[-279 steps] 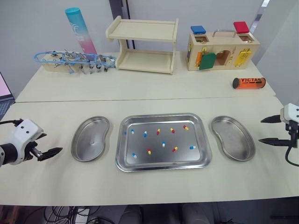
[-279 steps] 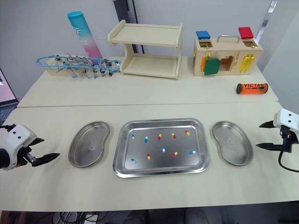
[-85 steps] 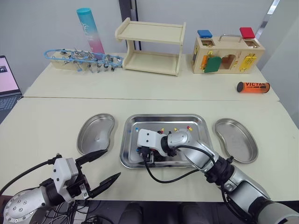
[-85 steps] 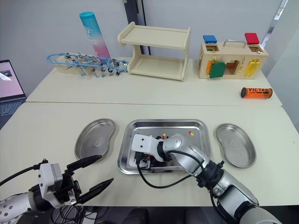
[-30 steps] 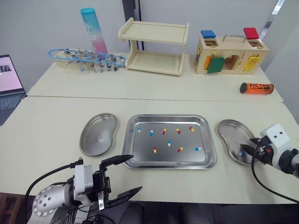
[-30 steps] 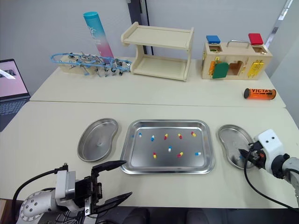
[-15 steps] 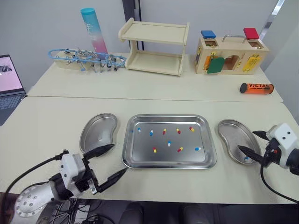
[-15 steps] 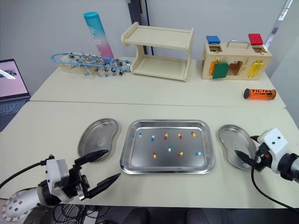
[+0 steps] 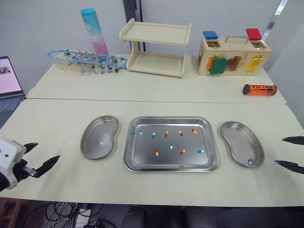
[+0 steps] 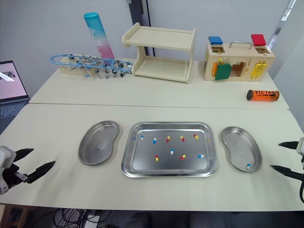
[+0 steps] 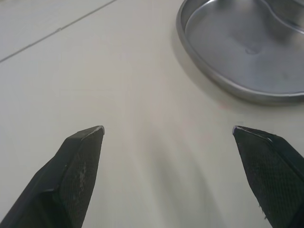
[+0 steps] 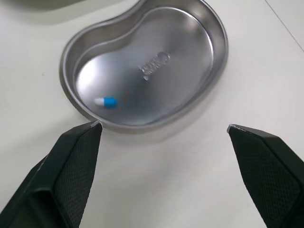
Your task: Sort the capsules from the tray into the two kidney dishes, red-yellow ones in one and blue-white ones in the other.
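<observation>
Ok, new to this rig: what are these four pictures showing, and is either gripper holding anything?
It is a two-armed humanoid. The two wide pictures come from its head camera, looking down on the table; the two close ones come from its wrists, looking along each gripper. On the table a steel tray holds loose capsules. Of the kidney dishes beside it, the left dish is empty and the right dish holds one blue-white capsule. The left gripper and the right gripper are open and hold nothing.
</observation>
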Robot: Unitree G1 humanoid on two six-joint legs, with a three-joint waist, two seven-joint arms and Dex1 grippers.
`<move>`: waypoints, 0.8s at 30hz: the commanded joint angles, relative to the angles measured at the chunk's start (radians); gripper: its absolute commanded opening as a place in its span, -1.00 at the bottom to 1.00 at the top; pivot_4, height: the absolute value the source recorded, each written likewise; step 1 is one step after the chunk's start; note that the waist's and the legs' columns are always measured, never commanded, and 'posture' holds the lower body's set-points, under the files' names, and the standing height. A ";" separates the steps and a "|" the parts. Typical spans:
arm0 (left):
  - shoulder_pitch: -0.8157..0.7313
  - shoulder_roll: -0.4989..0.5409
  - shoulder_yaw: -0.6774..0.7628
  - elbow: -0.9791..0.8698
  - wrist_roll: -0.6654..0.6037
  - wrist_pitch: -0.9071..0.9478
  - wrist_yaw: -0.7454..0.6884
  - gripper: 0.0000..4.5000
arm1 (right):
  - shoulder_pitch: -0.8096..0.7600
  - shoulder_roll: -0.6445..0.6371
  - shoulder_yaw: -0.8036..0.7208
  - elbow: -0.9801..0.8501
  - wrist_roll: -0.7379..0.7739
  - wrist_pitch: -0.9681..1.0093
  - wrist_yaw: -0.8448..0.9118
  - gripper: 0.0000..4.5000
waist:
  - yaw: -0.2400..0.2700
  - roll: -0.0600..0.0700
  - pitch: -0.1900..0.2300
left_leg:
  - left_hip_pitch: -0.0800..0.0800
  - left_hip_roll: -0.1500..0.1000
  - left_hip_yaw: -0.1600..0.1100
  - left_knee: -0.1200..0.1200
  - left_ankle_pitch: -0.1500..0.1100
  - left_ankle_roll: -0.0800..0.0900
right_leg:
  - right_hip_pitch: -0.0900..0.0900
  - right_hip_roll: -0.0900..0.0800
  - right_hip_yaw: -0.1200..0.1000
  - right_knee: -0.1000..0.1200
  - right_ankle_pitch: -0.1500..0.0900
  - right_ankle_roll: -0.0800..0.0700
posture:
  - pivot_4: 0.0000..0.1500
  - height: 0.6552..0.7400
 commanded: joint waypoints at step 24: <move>0.024 -0.007 0.086 0.002 -0.023 -0.005 -0.085 1.00 | -0.280 -0.054 0.213 0.380 -0.079 -0.205 0.041 1.00 | -0.018 0.000 0.000 | 0.000 0.001 0.002 0.000 0.000 0.000 | -0.001 0.000 0.001 0.001 0.000 0.000 | 1.00 1.00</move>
